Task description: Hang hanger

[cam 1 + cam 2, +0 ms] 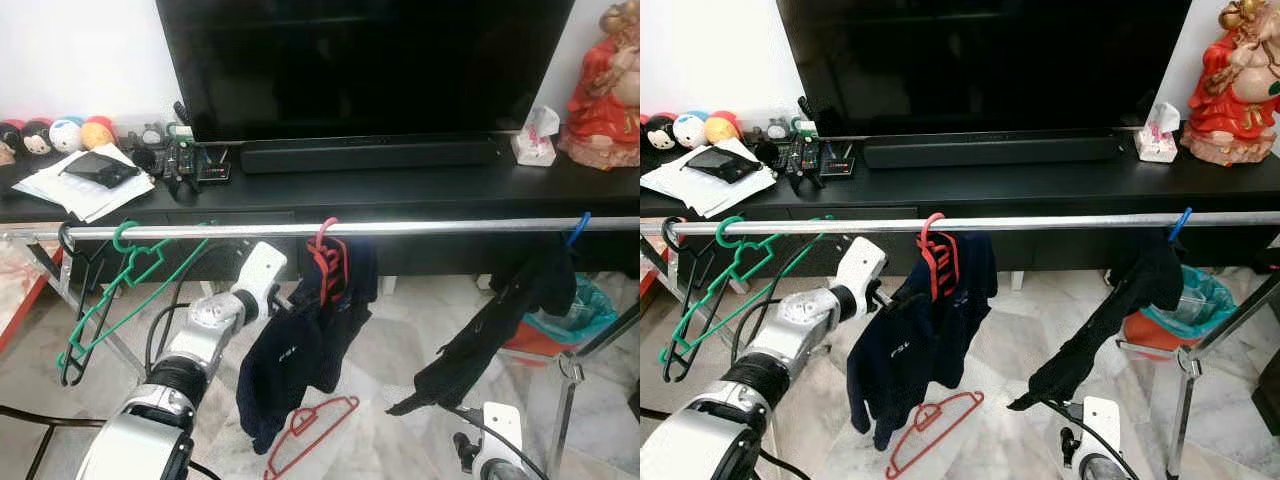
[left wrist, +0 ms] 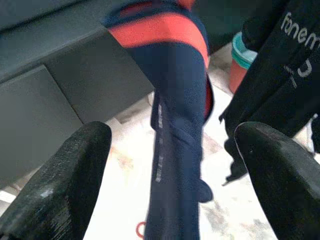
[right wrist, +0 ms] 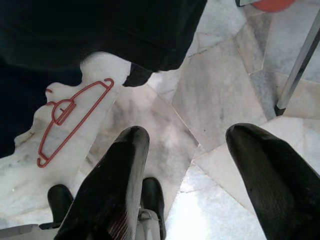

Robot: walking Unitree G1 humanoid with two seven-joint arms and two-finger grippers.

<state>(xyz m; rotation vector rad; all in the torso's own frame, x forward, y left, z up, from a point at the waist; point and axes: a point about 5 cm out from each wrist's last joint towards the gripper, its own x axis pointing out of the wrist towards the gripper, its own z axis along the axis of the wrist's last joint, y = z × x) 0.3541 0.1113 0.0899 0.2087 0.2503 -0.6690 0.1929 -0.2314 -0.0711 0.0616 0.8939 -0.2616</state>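
- Hanger [image 1: 325, 262], the red one carrying the navy shirt [image 1: 295, 360], is seen hooked over the silver rail [image 1: 400, 228], just beside the left gripper [image 2: 170, 165].
- In the left wrist view, the left gripper's two black fingers [image 2: 65, 175] are seen spread apart, with the shirt's fabric between them and nothing pinched.
- The right gripper [image 3: 195, 165] is held low over the marble floor [image 3: 215, 90], its fingers likewise spread and empty.
- Judged from the hook resting on the rail, the hanging of this hanger appears done; what seems left is for the left gripper to be drawn clear of the cloth.
- A second red hanger [image 1: 312, 425] is seen lying flat on the floor below the shirt, and may still need to be picked up and hung.
- Farther along the rail, a green hanger [image 1: 125, 275] and a black hanger [image 1: 75, 300] hang to the left, and a dark garment [image 1: 500, 320] hangs from a blue hook [image 1: 578, 228] to the right.
- Behind the rail, a black surface [image 1: 400, 185] carries a television [image 1: 365, 65].
- The hanger's shoulders are hidden by the shirt, so it cannot be told whether the shirt sits evenly; the left gripper's fingertips are hidden behind its wrist in the eye views.
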